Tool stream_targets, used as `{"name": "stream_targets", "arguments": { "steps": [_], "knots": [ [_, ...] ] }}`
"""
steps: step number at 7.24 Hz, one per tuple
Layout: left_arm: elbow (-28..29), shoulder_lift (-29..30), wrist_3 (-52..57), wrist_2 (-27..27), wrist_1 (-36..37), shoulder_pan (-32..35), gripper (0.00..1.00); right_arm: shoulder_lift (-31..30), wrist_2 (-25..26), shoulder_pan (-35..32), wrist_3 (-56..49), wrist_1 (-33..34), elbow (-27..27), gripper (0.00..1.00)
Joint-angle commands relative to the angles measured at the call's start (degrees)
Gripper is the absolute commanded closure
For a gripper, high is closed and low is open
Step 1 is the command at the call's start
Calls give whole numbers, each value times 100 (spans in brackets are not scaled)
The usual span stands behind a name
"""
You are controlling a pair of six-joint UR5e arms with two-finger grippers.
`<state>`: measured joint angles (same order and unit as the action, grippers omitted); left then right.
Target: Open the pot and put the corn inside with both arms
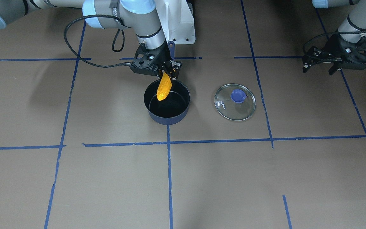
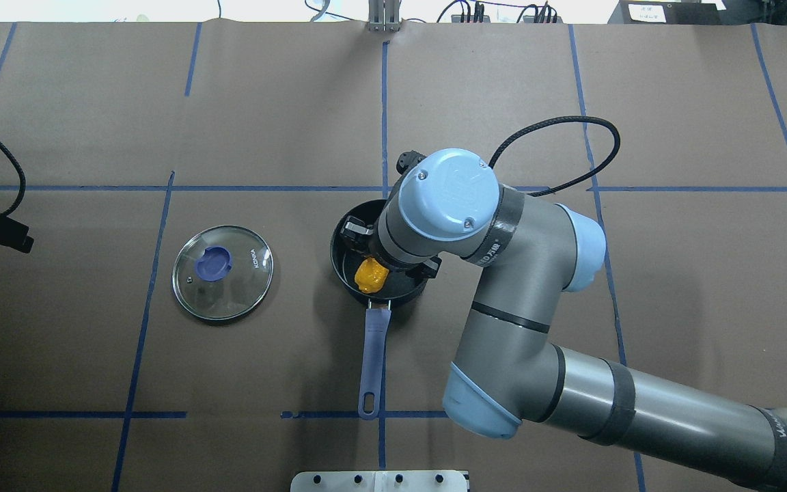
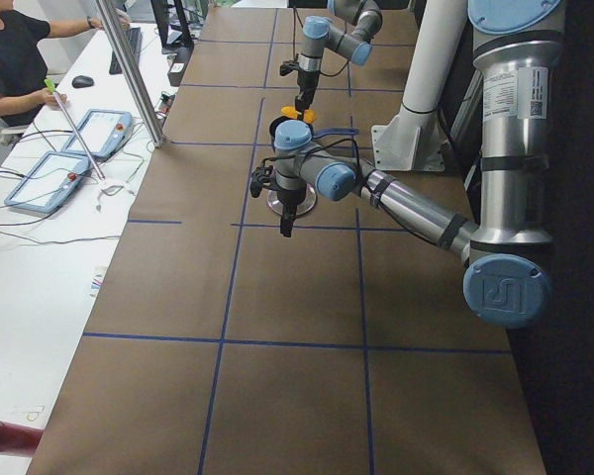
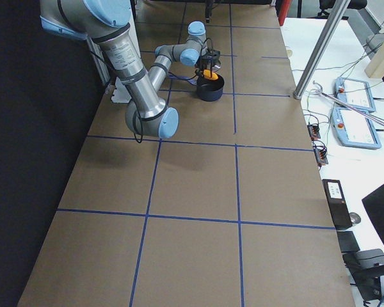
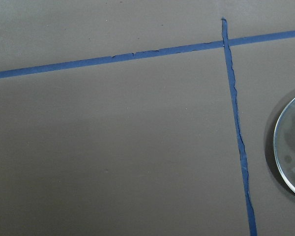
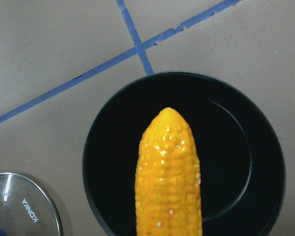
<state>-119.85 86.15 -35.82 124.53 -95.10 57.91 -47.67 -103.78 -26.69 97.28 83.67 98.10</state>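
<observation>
One corn (image 1: pixel 164 89), pinched in the right fingers (image 1: pixel 170 72), hangs below them over one lidless pot (image 1: pixel 169 118) — one glass lid (image 1: pixel 235 102) lies between them and the left fingers (image 1: pixel 331 68), spread empty.

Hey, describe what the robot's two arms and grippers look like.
The right arm and left arm are grey-silver tubes with rounded light blue joint caps and black bands. The right gripper and left gripper are black and two-fingered, each fed by a looping black cable.

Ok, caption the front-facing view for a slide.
Right gripper holds the corn tip-down over the open pot; the glass lid lies beside it.
</observation>
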Motion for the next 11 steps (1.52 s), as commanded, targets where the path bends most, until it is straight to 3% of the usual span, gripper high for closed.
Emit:
{"name": "stream_targets", "arguments": {
  "steps": [1,2,3,6,7,8,9,11],
  "knots": [
    [-47,8,-12,-8,0,1,0,56,16,6,28,-324,-256,97],
    [-90,-10,-12,-8,0,1,0,47,7,6,-24,-325,-265,34],
    [-108,-10,-12,-8,0,1,0,21,7,23,-33,-325,-256,0],
    [-82,-28,5,-17,9,1,0,-92,-63,-38,-68,-299,-30,0],
    [-47,-106,92,-8,17,10,0,-876,-263,-273,-243,-281,599,0],
    [-56,-263,563,-8,26,71,0,-1894,-831,-798,-1149,-281,1345,0],
    [-21,-430,1429,-8,52,420,0,-2835,-1411,-1473,-2168,-281,1709,0],
    [163,-529,3143,88,628,1393,0,-4183,-2283,-2975,-4738,-316,1792,0]
  ]
}}
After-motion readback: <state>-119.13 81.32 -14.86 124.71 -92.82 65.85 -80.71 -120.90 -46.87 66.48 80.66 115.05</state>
